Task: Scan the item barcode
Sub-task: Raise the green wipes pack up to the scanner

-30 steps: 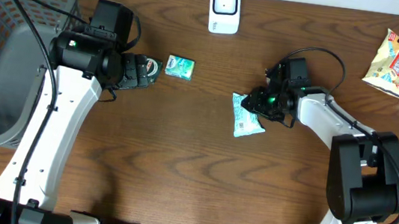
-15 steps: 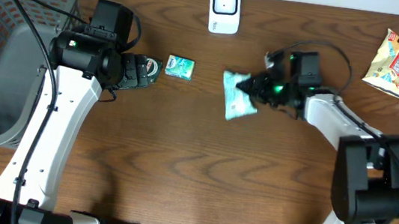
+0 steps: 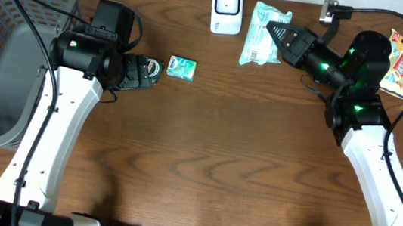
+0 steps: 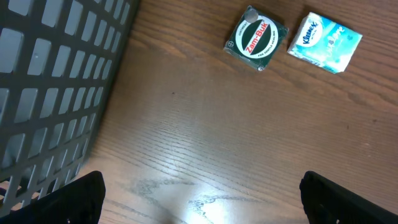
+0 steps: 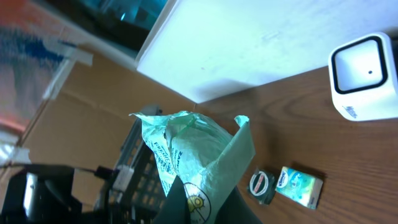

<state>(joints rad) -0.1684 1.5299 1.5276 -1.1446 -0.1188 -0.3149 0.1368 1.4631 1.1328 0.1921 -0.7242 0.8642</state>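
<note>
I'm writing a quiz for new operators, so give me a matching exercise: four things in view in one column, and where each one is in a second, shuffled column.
Things:
1. green packet
2. white scanner
3. grey basket
4. tissue pack

Places:
A. lying next to a small square box
B. at the table's left end
C. pinched in the right fingers
D. standing at the middle of the far edge

Pairs: 1-C, 2-D, 3-B, 4-A
</note>
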